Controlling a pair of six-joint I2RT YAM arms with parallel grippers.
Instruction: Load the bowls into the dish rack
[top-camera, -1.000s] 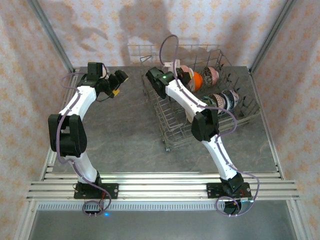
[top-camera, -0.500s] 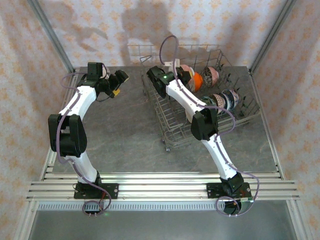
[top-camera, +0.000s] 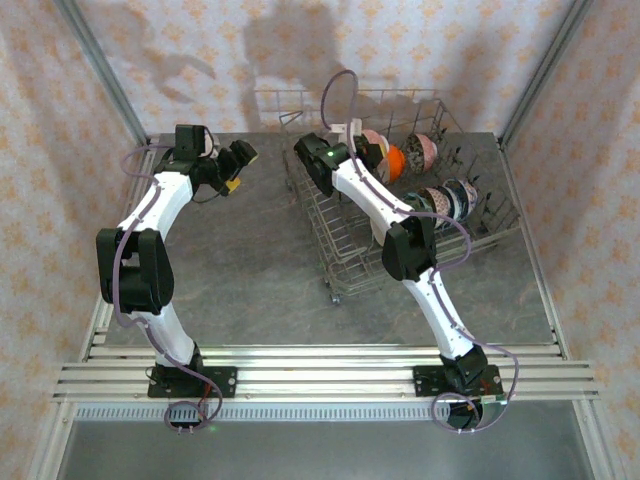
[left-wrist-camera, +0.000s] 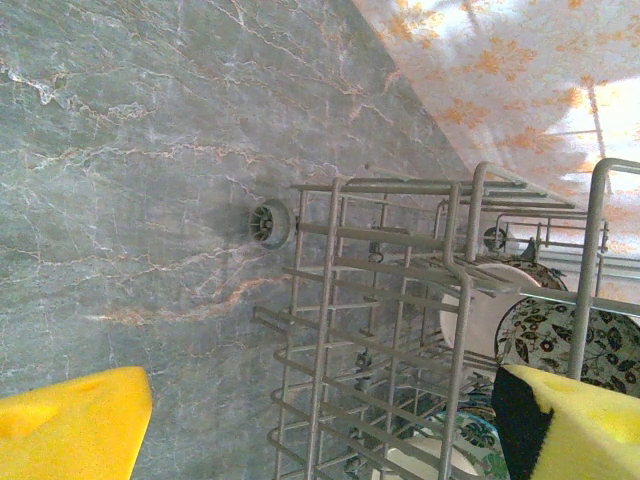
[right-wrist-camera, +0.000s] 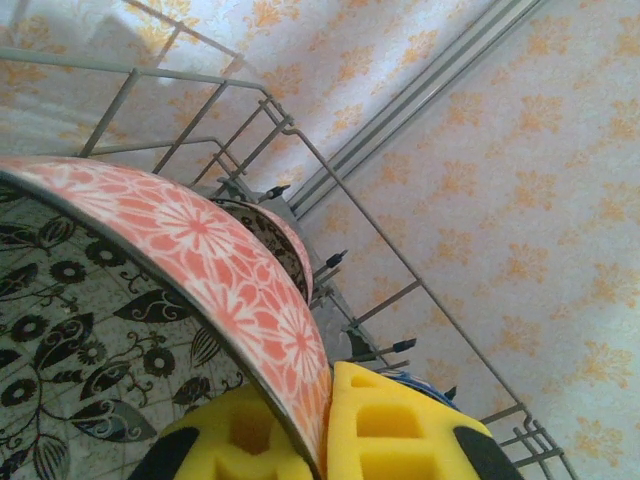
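The dish rack (top-camera: 340, 268) stands on the right half of the table with several bowls upright between its tines, an orange one (top-camera: 396, 162) among them. My right gripper (top-camera: 368, 152) reaches into the rack's back left corner. In the right wrist view it (right-wrist-camera: 325, 420) is shut on the rim of a bowl (right-wrist-camera: 220, 260), pink-red floral outside and black leaf-patterned inside; another bowl (right-wrist-camera: 285, 235) stands just behind. My left gripper (top-camera: 238, 165) hovers open over bare table left of the rack (left-wrist-camera: 330, 300), nothing between its yellow pads (left-wrist-camera: 70, 420).
The rack's small wheel (left-wrist-camera: 270, 222) rests on the grey marble tabletop (top-camera: 240, 260). A white bowl (left-wrist-camera: 485, 305) and a leaf-patterned one (left-wrist-camera: 555, 340) sit inside the rack. Patterned walls with metal posts close in the table on three sides.
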